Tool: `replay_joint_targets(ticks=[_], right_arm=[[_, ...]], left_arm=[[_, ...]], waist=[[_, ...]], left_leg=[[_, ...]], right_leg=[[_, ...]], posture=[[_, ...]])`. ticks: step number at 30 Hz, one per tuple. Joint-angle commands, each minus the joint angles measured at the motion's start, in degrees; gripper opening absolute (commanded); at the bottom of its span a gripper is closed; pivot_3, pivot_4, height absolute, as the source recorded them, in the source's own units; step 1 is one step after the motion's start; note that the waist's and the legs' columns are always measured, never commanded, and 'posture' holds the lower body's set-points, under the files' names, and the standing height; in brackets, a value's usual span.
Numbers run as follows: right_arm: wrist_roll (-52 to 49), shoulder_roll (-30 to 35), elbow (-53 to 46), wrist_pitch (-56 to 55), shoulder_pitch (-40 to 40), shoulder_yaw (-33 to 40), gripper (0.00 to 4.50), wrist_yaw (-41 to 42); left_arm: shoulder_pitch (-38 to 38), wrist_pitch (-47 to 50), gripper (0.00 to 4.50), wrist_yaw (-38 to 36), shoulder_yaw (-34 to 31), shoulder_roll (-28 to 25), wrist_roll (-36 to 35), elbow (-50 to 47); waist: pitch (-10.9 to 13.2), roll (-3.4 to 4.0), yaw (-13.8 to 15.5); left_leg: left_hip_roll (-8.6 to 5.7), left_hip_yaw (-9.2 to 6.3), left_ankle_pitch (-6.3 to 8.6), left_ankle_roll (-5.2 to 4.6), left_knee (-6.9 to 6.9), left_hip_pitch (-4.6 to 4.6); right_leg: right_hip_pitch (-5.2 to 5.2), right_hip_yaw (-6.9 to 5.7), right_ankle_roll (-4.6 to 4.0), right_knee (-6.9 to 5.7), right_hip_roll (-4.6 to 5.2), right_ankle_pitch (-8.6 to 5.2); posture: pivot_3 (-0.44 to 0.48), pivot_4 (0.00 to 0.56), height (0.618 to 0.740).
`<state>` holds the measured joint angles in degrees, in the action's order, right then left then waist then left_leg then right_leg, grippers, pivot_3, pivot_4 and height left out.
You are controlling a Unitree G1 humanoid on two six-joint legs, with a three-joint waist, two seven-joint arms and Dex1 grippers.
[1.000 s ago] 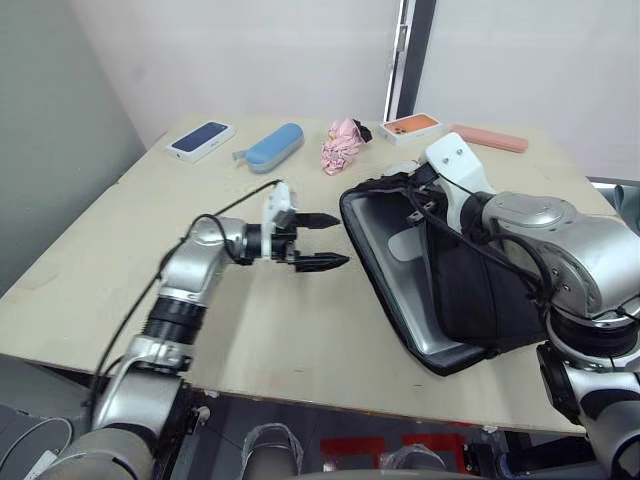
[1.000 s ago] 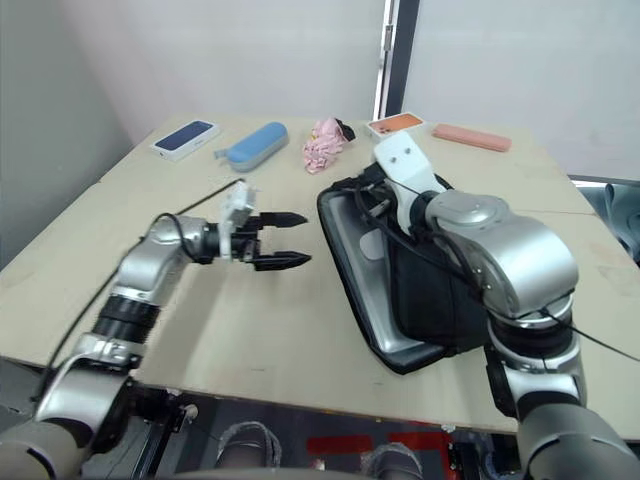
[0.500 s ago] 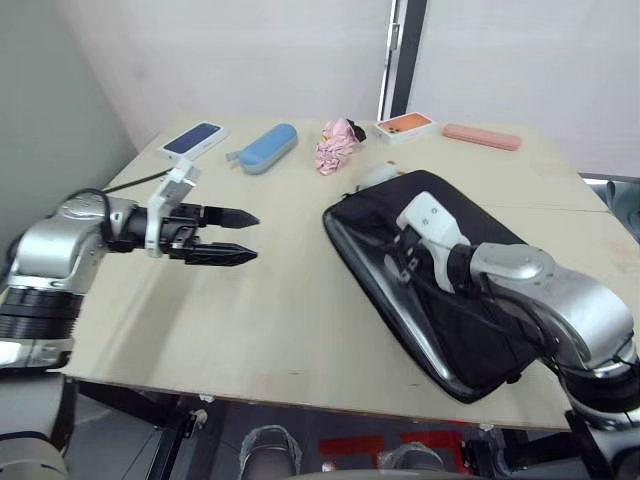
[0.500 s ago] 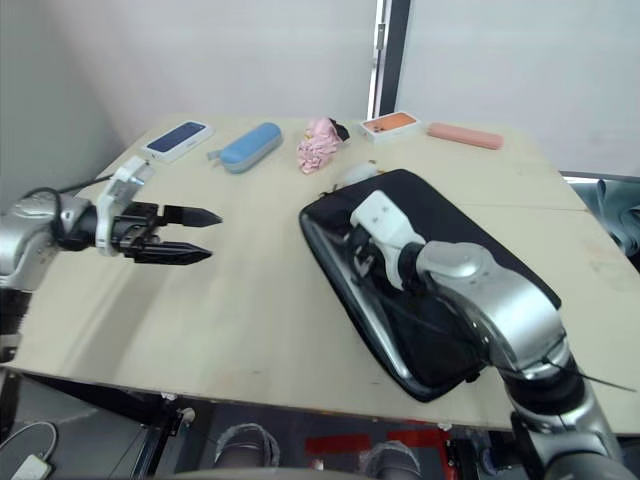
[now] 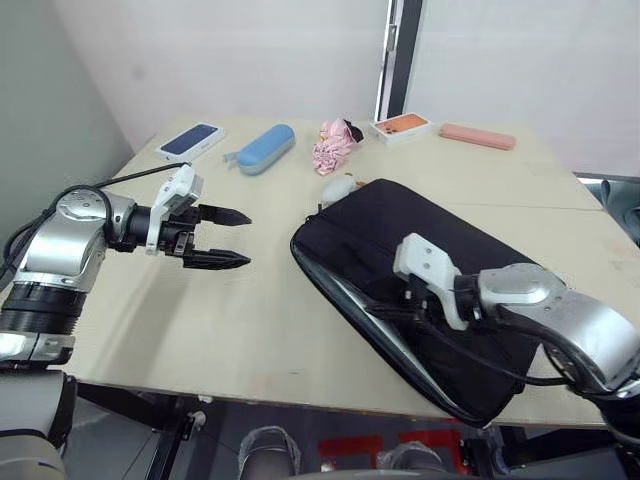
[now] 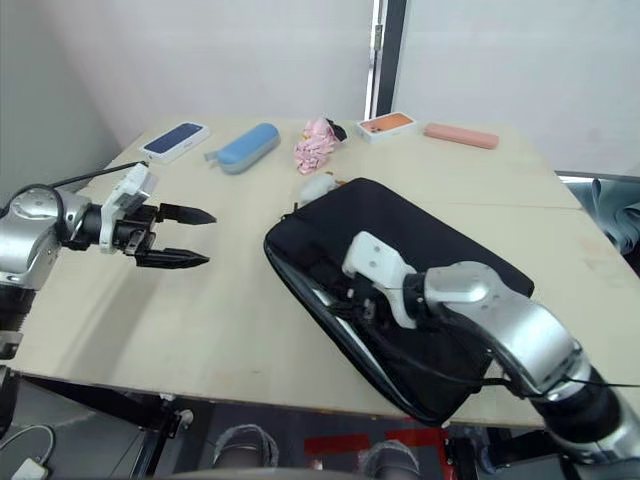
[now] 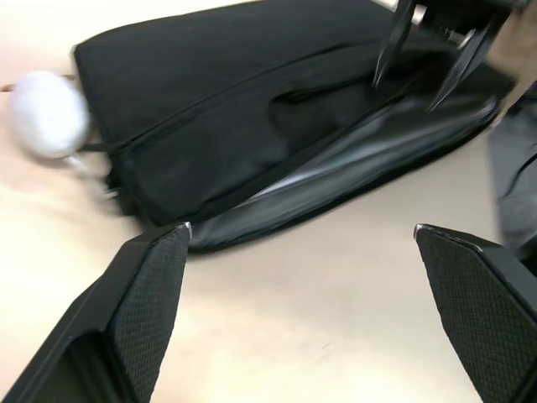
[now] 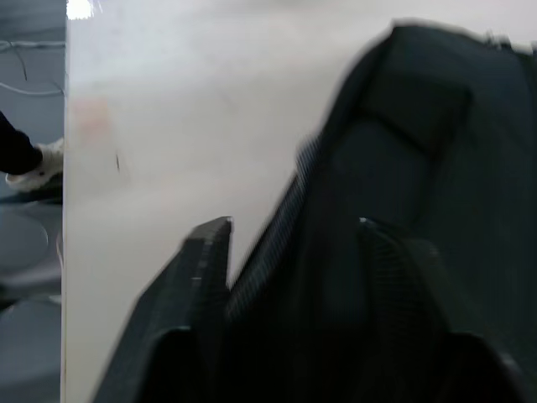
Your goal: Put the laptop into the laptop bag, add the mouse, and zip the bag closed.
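Observation:
The black laptop bag (image 5: 430, 260) lies flat on the wooden table, its top flap down. A silver strip of the laptop (image 7: 336, 172) shows inside, along the bag's unzipped side facing my left arm. The white mouse (image 5: 338, 190) rests on the table against the bag's far corner. My right gripper (image 5: 385, 312) is at that unzipped side near the table's front, its fingers (image 8: 201, 277) apart with the bag's edge between them. Left of the bag, my left gripper (image 5: 225, 238) hovers open and empty over bare table, pointing at the bag.
Along the far edge lie a blue phone box (image 5: 190, 140), a blue case (image 5: 262, 148), a crumpled pink cloth (image 5: 335, 147), an orange phone box (image 5: 404, 127) and a pink case (image 5: 477, 136). The bag's near corner reaches the table's front edge.
The bag's raised flap has come down and the bag now lies flat. My right gripper slid along the open side toward the front and opened. My left arm drew back left.

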<state>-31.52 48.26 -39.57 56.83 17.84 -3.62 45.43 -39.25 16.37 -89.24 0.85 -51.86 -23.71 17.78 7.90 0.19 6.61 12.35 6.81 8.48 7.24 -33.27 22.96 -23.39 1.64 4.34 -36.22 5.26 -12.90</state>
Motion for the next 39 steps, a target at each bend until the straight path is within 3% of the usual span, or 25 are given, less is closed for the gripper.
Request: replay_joint_targets(ticks=[1, 3, 8, 13, 18, 26, 35, 39], right_arm=[[-11.37, 1.69, -3.83, 1.95, -4.34, 17.38, 4.16, 4.44], [-18.03, 1.6, -6.31, 2.3, -9.47, 28.46, 4.46, 6.4], [-26.33, 1.01, -9.69, 5.13, -21.92, 52.69, 4.46, 2.52], [-38.51, 1.23, -14.04, 4.44, -31.51, 65.87, 4.46, -3.88], [-46.97, 2.22, -17.16, 0.89, -38.59, 69.2, 4.46, -12.69], [-51.71, 4.08, -18.98, -5.05, -47.33, 71.16, 4.46, -19.37], [-50.79, 5.59, -19.31, -9.19, -51.14, 69.25, 4.46, -21.7], [-50.54, 5.87, -19.23, -10.55, -52.21, 68.85, 4.5, -21.92]], left_arm=[[-4.54, -14.55, 4.5, -3.21, 2.34, 3.52, 4.37, 8.88], [-7.98, -22.38, 4.5, -3.26, 3.88, 6.44, 7.77, 17.15], [-17.52, -36.06, 4.5, -3.04, 6.39, 15.22, 13.54, 37.0], [-23.72, -45.4, 4.5, 1.58, 8.58, 22.35, 20.03, 49.89], [-25.57, -49.78, 4.5, 9.82, 11.01, 25.07, 27.82, 56.07], [-27.12, -45.03, 4.5, 21.55, 10.04, 29.07, 33.0, 59.32], [-27.62, -41.14, 4.5, 23.8, 9.15, 31.28, 35.18, 59.76], [-28.22, -38.98, 3.31, 21.23, 6.7, 32.1, 33.21, 59.63]], waist=[[-0.02, -0.02, 0.42], [-0.02, -0.03, 1.11], [-0.07, -0.17, 2.13], [-0.07, -0.2, 2.72], [-0.05, -0.22, 2.01], [0.0, -0.3, 2.63], [0.01, -0.32, 2.74], [0.02, -0.33, 2.77]], left_leg=[[0.0, 0.0, 0.0, -0.02, -0.02, -0.02], [0.0, 0.0, 0.03, -0.11, -0.07, -0.01], [0.0, 0.04, -0.09, -1.04, -0.28, 0.04], [-0.01, 0.05, -0.05, -1.04, -0.31, -0.01], [-0.01, 0.04, 0.1, -0.81, -0.3, -0.08], [-0.06, -0.04, 0.23, -0.64, -0.27, 0.01], [-0.09, -0.07, 0.23, -0.64, -0.26, 0.03], [-0.1, -0.08, 0.23, -0.64, -0.26, 0.04]], right_leg=[[0.01, 0.01, -0.01, -0.03, 0.01, 0.0], [0.01, 0.0, -0.02, -0.05, 0.03, 0.0], [0.03, 0.03, -0.02, -0.08, 0.05, 0.03], [0.09, 0.04, -0.01, -0.08, 0.1, 0.04], [0.22, 0.04, 0.04, 0.02, 0.1, 0.06], [0.25, -0.07, 0.13, 0.19, 0.17, 0.09], [0.26, -0.1, 0.17, 0.25, 0.2, 0.1], [0.27, -0.1, 0.19, 0.27, 0.21, 0.11]], posture=[[0.0, 0.15, 0.74], [0.0, 0.15, 0.74], [0.0, 0.15, 0.74], [0.0, 0.15, 0.74], [0.0, 0.15, 0.74], [0.0, 0.15, 0.74], [0.0, 0.15, 0.74], [0.0, 0.15, 0.74]])
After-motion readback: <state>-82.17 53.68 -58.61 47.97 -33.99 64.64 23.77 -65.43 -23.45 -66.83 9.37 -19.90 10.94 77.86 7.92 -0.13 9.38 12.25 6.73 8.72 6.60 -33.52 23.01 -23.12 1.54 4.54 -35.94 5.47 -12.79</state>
